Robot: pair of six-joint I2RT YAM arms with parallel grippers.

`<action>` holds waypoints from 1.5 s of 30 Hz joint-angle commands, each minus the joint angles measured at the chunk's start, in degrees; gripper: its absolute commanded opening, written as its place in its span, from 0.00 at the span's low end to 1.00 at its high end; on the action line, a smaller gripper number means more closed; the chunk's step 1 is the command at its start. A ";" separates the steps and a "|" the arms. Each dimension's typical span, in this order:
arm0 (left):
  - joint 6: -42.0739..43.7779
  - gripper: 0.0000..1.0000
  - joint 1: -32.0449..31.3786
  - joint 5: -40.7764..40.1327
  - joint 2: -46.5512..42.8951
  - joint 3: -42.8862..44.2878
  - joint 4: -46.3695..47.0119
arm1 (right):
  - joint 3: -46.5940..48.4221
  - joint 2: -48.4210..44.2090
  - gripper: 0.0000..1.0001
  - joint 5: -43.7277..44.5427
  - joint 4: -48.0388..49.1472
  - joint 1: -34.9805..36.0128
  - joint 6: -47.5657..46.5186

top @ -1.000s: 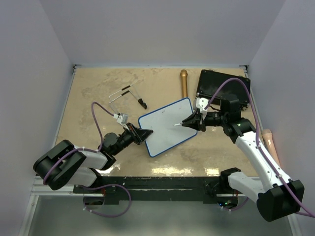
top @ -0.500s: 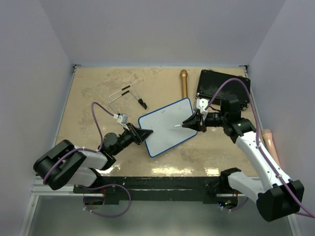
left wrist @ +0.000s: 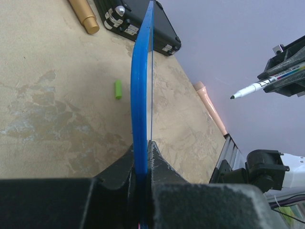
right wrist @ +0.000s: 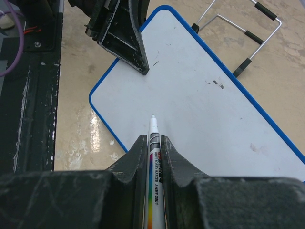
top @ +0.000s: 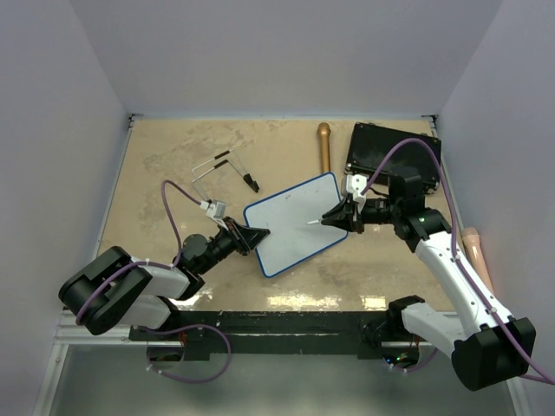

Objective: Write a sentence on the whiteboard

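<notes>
The whiteboard [top: 295, 221], white with a blue rim, sits at the table's middle. My left gripper [top: 258, 234] is shut on its near-left edge. In the left wrist view the board shows edge-on as a blue strip [left wrist: 141, 90] clamped between the jaws [left wrist: 141, 155]. My right gripper [top: 336, 217] is shut on a white whiteboard marker [top: 319, 220]. The uncapped tip hovers over the board's right half, apart from its face [right wrist: 205, 90]. The marker [right wrist: 155, 148] runs out between the right gripper's jaws [right wrist: 153, 140]. It also shows in the left wrist view [left wrist: 259, 85]. A few small dark marks [right wrist: 217, 83] are on the board.
A black rectangular case [top: 392, 154] lies at the back right, with a gold tube [top: 323, 146] beside it. A wire stand with black tips [top: 224, 169] lies back left of the board. A small green cap [left wrist: 117, 89] lies on the table. A peach object [top: 473, 247] lies by the right wall.
My right gripper with the marker has shifted very slightly toward the near edge. My left gripper and the whiteboard have not moved.
</notes>
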 commanded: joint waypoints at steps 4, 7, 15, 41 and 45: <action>1.06 0.00 -0.66 -0.91 0.07 -0.61 12.28 | 2.42 -0.76 0.00 -1.43 -0.55 -0.19 -1.07; 1.06 0.00 -0.66 -0.91 0.07 -0.61 12.37 | 2.42 -0.76 0.00 -1.34 -0.55 -0.11 -1.16; 0.97 0.00 -0.66 -0.91 -0.02 -0.79 12.37 | 2.51 -0.58 0.00 -1.34 -0.64 -0.11 -1.42; 0.70 0.00 -0.66 -0.99 0.07 -1.49 12.98 | 2.69 -0.59 0.00 -1.69 -1.70 -0.19 -2.57; 0.62 0.00 -0.66 -0.99 0.25 -1.49 13.16 | 2.69 -0.58 0.00 -1.69 -1.87 -0.19 -2.65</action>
